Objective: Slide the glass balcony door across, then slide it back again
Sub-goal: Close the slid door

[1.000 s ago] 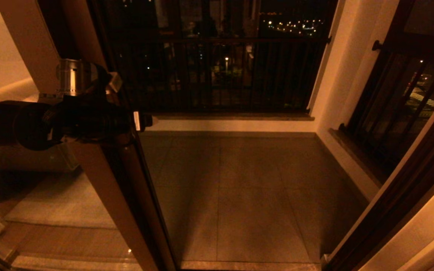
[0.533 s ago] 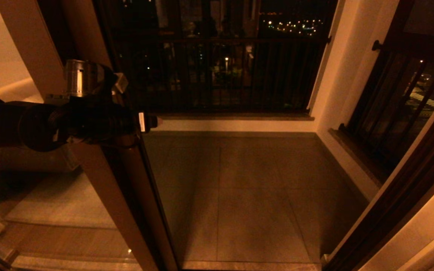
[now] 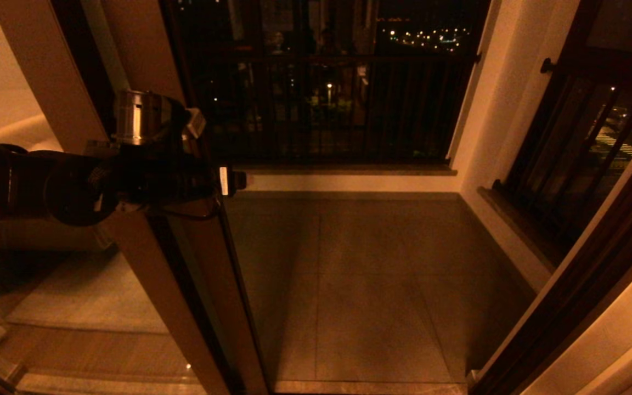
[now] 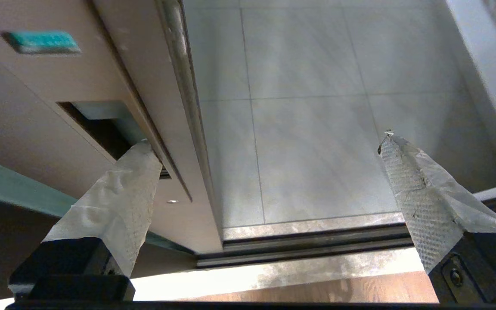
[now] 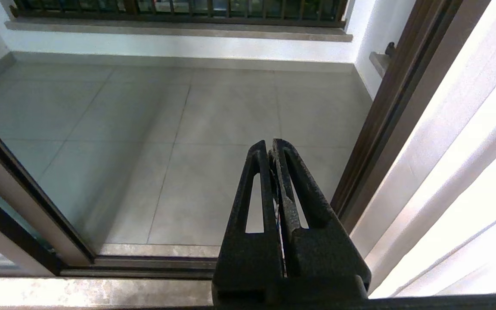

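Observation:
The glass balcony door [image 3: 184, 285] stands at the left of the head view, its brown upright edge running down to the floor track and its reflective pane lying to the left. The frosted bands do not show. My left gripper [image 3: 209, 181] is open at the door's edge, at mid-height. In the left wrist view the left gripper [image 4: 266, 142] straddles the door's edge [image 4: 114, 64]: one taped finger [image 4: 119, 198] reaches into the recessed pull [image 4: 97, 125], the other finger [image 4: 420, 198] hangs free over the balcony tiles. My right gripper [image 5: 270, 146] is shut and empty, parked near the right jamb.
A black-barred railing [image 3: 321, 104] closes the balcony's far side, and a second one [image 3: 579, 153] lines the right wall. The dark door jamb [image 3: 585, 285] stands on the right. The floor track [image 4: 317, 245] crosses the doorway in front of the grey tiles [image 3: 360, 274].
The door's edge and my left gripper have together moved to the right, narrowing the opening a little. The right arm has not moved.

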Controlling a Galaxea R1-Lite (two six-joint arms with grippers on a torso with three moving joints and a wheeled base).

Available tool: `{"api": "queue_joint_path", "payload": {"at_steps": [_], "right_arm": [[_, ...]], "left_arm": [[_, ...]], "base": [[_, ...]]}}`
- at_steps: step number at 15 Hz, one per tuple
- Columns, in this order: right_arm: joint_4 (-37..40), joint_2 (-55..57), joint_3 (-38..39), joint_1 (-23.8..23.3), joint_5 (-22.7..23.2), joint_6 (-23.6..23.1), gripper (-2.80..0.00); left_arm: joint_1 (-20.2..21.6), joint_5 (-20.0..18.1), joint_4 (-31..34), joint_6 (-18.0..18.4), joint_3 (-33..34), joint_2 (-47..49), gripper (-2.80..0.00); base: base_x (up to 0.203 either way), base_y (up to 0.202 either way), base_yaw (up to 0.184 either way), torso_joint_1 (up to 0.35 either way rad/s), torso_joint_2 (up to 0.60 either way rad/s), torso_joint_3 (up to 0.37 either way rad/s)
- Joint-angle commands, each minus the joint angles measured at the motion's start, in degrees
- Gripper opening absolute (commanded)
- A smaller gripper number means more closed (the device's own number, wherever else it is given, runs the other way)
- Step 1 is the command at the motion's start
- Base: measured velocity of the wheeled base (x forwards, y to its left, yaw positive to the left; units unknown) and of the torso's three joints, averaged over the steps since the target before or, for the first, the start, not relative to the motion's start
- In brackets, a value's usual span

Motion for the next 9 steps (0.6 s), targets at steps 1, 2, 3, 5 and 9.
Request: {"api": "queue_joint_path", "payload": {"at_steps": [1, 2, 3, 5, 9], "right_arm": [[0.0, 0.09, 0.0, -0.05, 0.03, -0.01, -2.8], [0.0, 0.09, 0.0, -0.05, 0.03, -0.01, -2.8], [0.0, 0.09, 0.0, 0.03, 0.03, -0.01, -2.8], [0.0, 0.09, 0.0, 0.03, 0.03, -0.01, -2.8], [0.0, 0.09, 0.0, -0.02, 0.03, -0.01, -2.8]], "left_arm": [[-0.81, 1.59, -0.12, -0.01, -0.26, 0.65, 0.0], [-1.32, 1.99, -0.12, -0.01, -0.27, 0.68, 0.0], [-2.06, 2.15, -0.12, -0.01, -0.36, 0.67, 0.0], [-3.08, 2.17, -0.12, -0.06, -0.45, 0.59, 0.0], [-4.0, 3.05, -1.11, -0.02, -0.45, 0.37, 0.0]], "base": [[0.0, 0.0, 0.0, 0.0, 0.0, 0.0], [0.0, 0.0, 0.0, 0.0, 0.0, 0.0], [0.0, 0.0, 0.0, 0.0, 0.0, 0.0], [0.0, 0.0, 0.0, 0.0, 0.0, 0.0], [0.0, 0.0, 0.0, 0.0, 0.0, 0.0]]}}
